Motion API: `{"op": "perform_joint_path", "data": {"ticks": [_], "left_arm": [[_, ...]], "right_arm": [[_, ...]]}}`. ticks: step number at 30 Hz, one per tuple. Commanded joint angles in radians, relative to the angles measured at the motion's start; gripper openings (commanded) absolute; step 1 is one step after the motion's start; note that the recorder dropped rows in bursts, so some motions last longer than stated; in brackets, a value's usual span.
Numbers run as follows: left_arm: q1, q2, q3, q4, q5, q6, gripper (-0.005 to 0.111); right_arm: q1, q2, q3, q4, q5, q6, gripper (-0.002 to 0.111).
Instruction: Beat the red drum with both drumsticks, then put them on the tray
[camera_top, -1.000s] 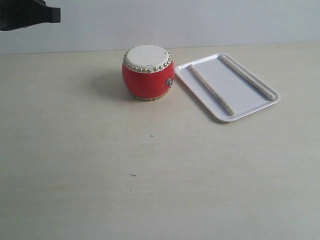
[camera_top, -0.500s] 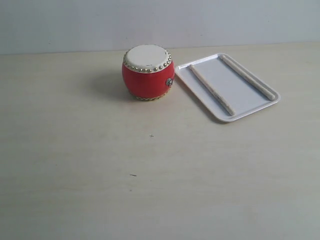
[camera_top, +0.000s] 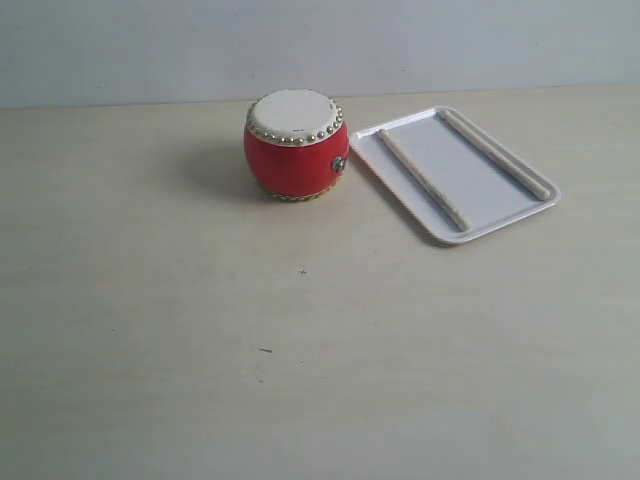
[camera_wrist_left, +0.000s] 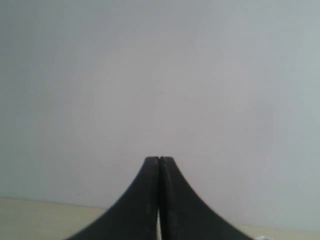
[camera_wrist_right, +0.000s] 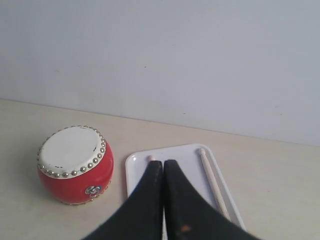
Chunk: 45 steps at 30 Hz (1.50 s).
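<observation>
Nothing is seen to have shifted since half a second ago. The one change is against the frame a second back, where a dark arm part was seen at the 10 o'clock corner of the exterior view; that corner now shows only wall (camera_top: 60, 40).

The red drum (camera_top: 296, 145) is stood upright on the tabletop (camera_top: 300, 350), toward 12 o'clock from its middle, skin side up. The tray (camera_top: 462, 160) is laid just beside it at 3 o'clock, apart from the drum by a thin gap. Both drumsticks are laid inside the tray, each running from 11 to 5 o'clock: the first drumstick (camera_top: 423, 179) along the long rim nearer the drum, the second drumstick (camera_top: 497, 154) along the far long rim, with bare tray between them.

The left fingers (camera_wrist_left: 149, 175) are pressed together with nothing between them, pointed at the wall above the tabletop edge. The right fingers (camera_wrist_right: 153, 175) are likewise closed tip to tip and empty, raised over the tray, with one stick partly hidden behind them.
</observation>
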Motion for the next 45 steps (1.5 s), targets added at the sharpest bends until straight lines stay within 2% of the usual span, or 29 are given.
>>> {"op": "perform_joint_path", "data": {"ticks": [1,5,7,10,13,16,18,20,28,38,45], "left_arm": [[0.003,-0.004,0.014,0.021,0.020,-0.023,0.000],[0.003,-0.004,0.014,0.049,0.018,-0.023,0.000],[0.003,-0.004,0.014,0.169,0.024,-0.095,0.000],[0.003,-0.004,0.014,0.552,0.040,-0.439,0.000],[0.003,-0.004,0.015,1.044,0.034,-0.982,0.000],[0.003,-0.004,0.027,1.441,0.029,-1.497,0.000],[0.003,-0.004,0.046,1.646,0.029,-1.696,0.000],[0.003,-0.004,0.076,1.744,0.029,-1.745,0.000],[0.003,-0.078,0.220,1.860,0.031,-1.744,0.000],[0.003,-0.242,0.329,1.870,0.037,-1.742,0.000],[0.003,-0.293,0.378,1.870,0.037,-1.744,0.000]], "right_arm": [[-0.004,-0.005,0.006,-0.005,-0.010,0.002,0.000],[-0.004,-0.005,0.006,-0.005,-0.010,0.002,0.000],[-0.004,-0.005,0.006,-0.005,-0.010,0.002,0.000],[-0.004,-0.005,0.006,-0.005,-0.010,0.002,0.000],[-0.004,-0.005,0.006,-0.005,-0.010,0.002,0.000],[-0.004,-0.005,0.006,-0.005,-0.010,0.002,0.000],[-0.004,-0.005,0.006,-0.005,-0.010,0.002,0.000],[-0.004,-0.005,0.006,-0.005,-0.010,0.002,0.000],[-0.004,-0.005,0.006,-0.005,-0.010,0.005,0.000],[-0.004,-0.005,0.006,-0.003,-0.010,0.005,0.000],[-0.004,-0.005,0.006,-0.003,-0.010,0.005,0.000]]}}
